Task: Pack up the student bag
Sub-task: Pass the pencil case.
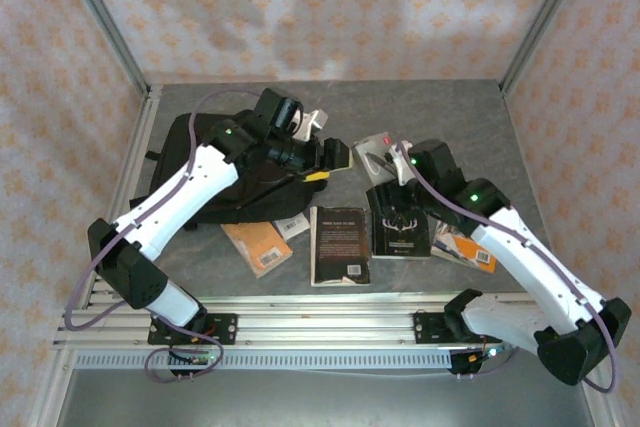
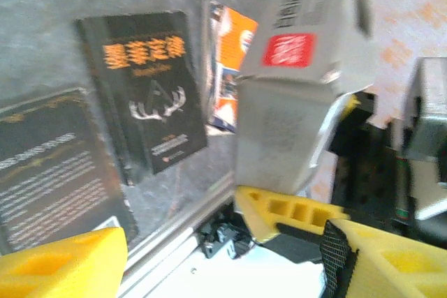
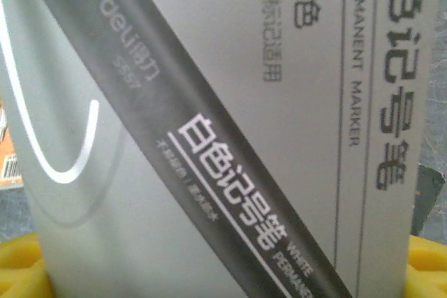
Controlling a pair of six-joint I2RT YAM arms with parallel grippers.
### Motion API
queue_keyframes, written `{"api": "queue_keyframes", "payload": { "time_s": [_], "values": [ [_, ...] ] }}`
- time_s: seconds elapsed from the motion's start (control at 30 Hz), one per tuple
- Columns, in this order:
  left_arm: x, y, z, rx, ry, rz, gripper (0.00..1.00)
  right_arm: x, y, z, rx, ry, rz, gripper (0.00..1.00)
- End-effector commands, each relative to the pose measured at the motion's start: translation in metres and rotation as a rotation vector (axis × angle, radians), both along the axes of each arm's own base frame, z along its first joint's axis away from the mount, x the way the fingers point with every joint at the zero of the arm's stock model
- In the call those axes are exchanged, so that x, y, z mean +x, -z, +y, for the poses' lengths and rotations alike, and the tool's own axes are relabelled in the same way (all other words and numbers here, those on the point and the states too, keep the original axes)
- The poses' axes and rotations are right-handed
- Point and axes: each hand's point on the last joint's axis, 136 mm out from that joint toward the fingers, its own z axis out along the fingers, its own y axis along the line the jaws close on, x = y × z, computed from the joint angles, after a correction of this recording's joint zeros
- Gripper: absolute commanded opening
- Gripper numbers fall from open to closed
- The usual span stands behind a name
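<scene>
The student bag (image 1: 185,162), a black soft backpack, lies at the left of the table under my left arm. My right gripper (image 1: 392,159) holds a grey marker box (image 1: 375,150) above the table's middle. In the right wrist view this box (image 3: 230,137) sits between the yellow fingers (image 3: 427,263), and the gripper (image 3: 223,273) is shut on it. My left gripper (image 1: 335,157) hangs just left of the box, off the bag's right edge. In the left wrist view it (image 2: 180,221) stands open, with the box (image 2: 293,88) close above its right finger (image 2: 293,214).
Four books lie in a row near the front: an orange one (image 1: 257,245), a black one (image 1: 340,244), a black one with antlers (image 1: 400,222) and an orange one (image 1: 465,247). An aluminium rail (image 1: 330,327) runs along the front edge.
</scene>
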Motion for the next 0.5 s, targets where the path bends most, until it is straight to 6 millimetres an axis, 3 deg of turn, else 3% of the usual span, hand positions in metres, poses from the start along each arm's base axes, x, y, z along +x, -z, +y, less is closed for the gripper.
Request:
{"api": "queue_keyframes", "payload": {
  "time_s": [0.0, 0.23, 0.47],
  "values": [
    [-0.012, -0.031, -0.028, -0.124, 0.14, -0.064, 0.75, -0.011, -0.002, 0.001, 0.001, -0.062, -0.017, 0.78],
    [0.001, -0.011, -0.036, -0.054, 0.121, -0.048, 0.75, -0.017, -0.009, 0.009, 0.063, -0.086, -0.016, 0.78],
    [0.019, -0.016, -0.049, -0.076, 0.097, -0.065, 0.75, -0.018, -0.015, 0.016, 0.106, -0.109, -0.018, 0.78]
  ]
}}
